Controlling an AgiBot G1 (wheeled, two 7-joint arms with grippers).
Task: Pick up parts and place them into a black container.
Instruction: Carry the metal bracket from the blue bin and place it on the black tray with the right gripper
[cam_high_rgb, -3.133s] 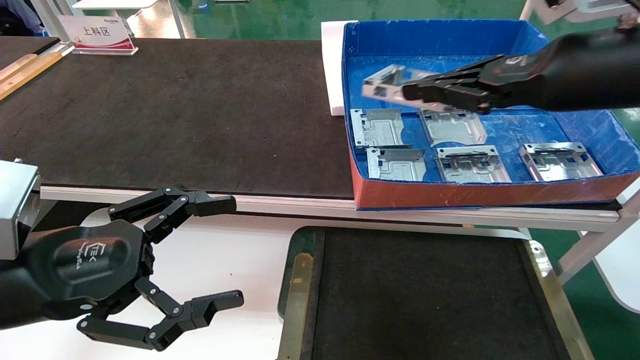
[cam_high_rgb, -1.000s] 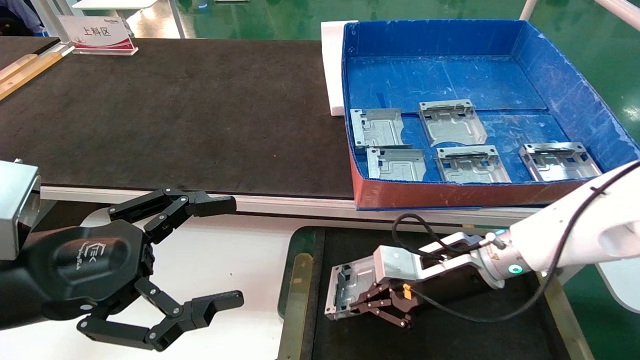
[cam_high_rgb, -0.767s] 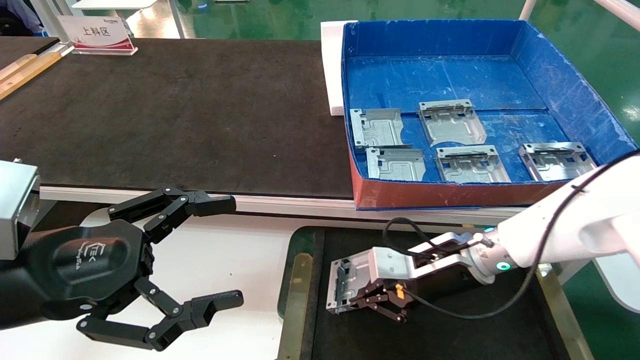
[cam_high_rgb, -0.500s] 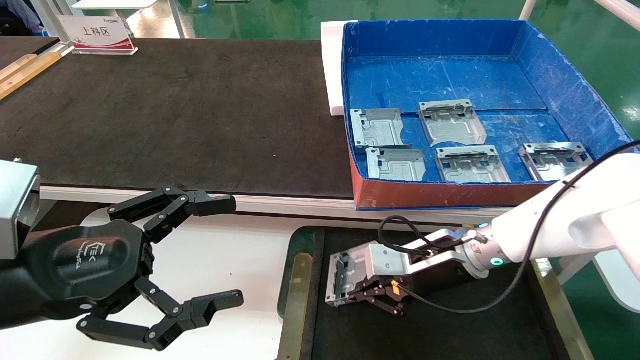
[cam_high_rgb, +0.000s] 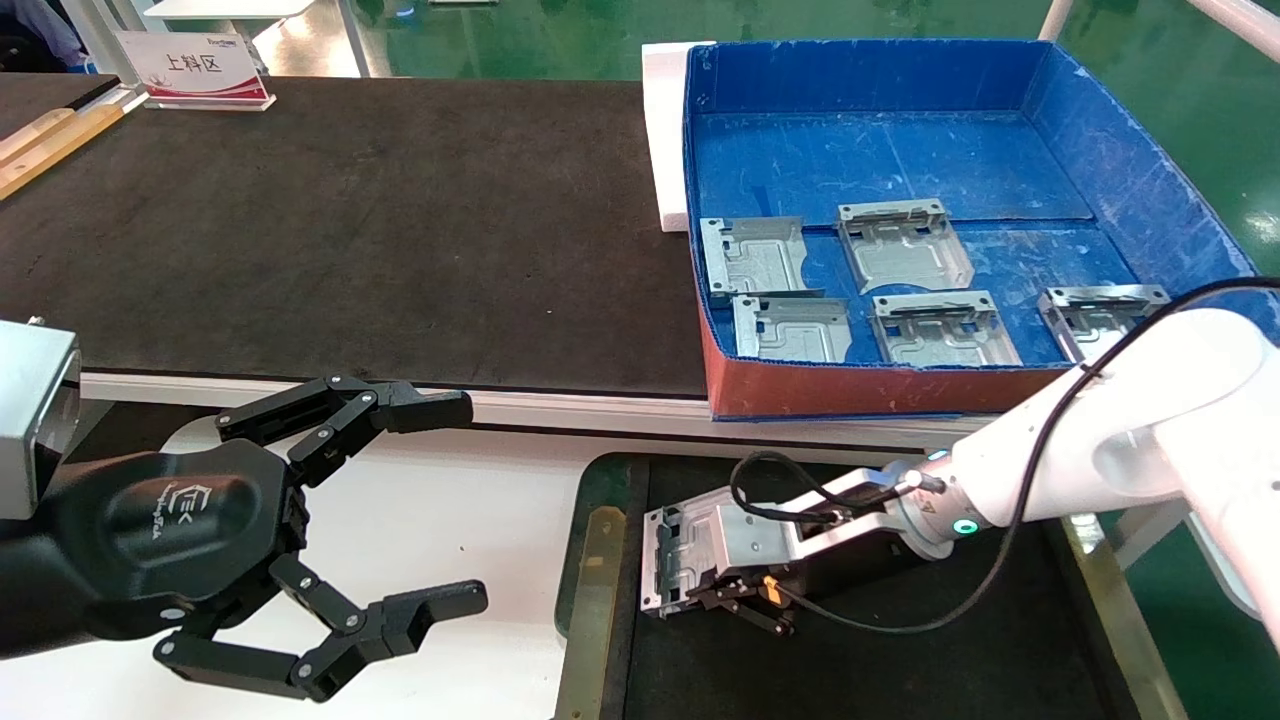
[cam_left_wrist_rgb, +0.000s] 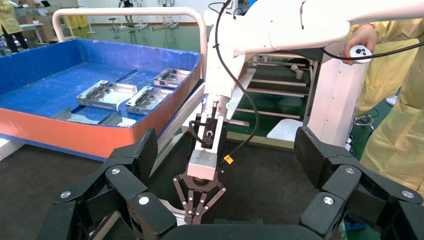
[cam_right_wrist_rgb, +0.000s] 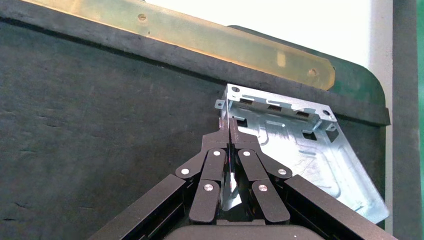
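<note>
My right gripper is shut on the bent edge of a silver-grey part and holds it tilted, low over the left end of the black container. I cannot tell if the part touches the felt floor. In the right wrist view the gripper pinches the part close to the container's brass strip. Several more parts lie flat in the blue box. My left gripper is open and empty, parked at the lower left, beside the container; it also shows in the left wrist view.
The blue box with its red front wall stands on the long black mat table, just behind the container. A white foam block sits against the box's left wall. A sign card stands far left. A person in yellow stands beyond the container.
My right gripper carried the part out of the blue box and down into the black container, then moved it left and lower towards the container's left end. My left arm has not moved.
</note>
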